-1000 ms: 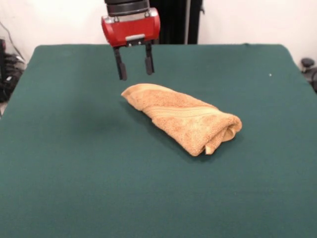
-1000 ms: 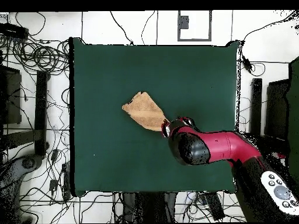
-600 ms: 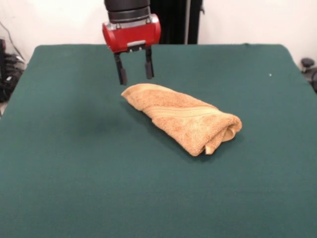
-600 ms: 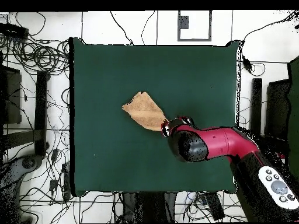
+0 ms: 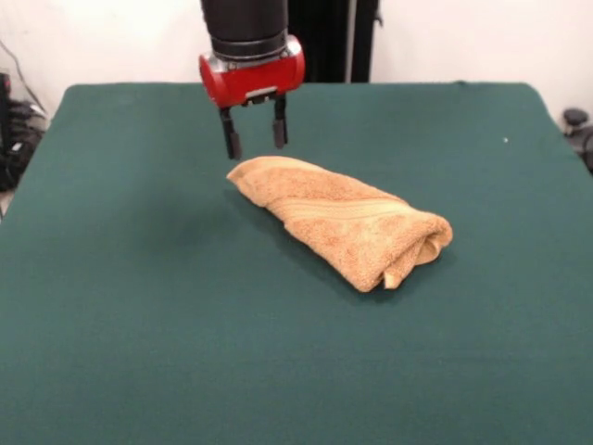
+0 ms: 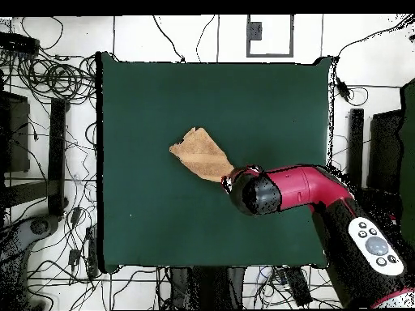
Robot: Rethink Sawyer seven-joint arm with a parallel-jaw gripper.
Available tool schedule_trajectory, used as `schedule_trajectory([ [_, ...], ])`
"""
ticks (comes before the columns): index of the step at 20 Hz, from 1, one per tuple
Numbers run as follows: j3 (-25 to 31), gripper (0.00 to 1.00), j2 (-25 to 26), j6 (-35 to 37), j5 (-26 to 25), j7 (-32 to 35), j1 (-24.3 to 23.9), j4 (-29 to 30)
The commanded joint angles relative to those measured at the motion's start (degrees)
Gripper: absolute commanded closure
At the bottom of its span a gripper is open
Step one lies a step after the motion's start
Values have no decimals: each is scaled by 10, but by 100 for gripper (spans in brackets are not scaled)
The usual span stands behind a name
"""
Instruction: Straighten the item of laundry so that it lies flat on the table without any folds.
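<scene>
Towel (image 5: 345,218): bundled roll, mid-table (image 5: 139,324), long axis 10-to-4 in front view. Gripper (image 5: 253,141): I read jaws parted, empty, poised over roll's 10 o'clock end. Rest of roll lies toward 4 from gripper.

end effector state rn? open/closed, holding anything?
End effector: open, holding nothing; its fingers hang apart above the towel's far end, not touching it.

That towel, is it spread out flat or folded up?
Folded up: the towel lies in a bunched, doubled-over bundle on the table.
</scene>
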Motion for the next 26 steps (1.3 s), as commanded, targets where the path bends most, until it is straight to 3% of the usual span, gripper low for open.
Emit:
schedule_trajectory([
  [1, 38, 0, 17, 79, -21, -165, 30, -39],
  [11, 50, 0, 35, 101, -42, -202, -3, -60],
  [26, 35, 0, 55, 123, -47, -217, 3, -81],
])
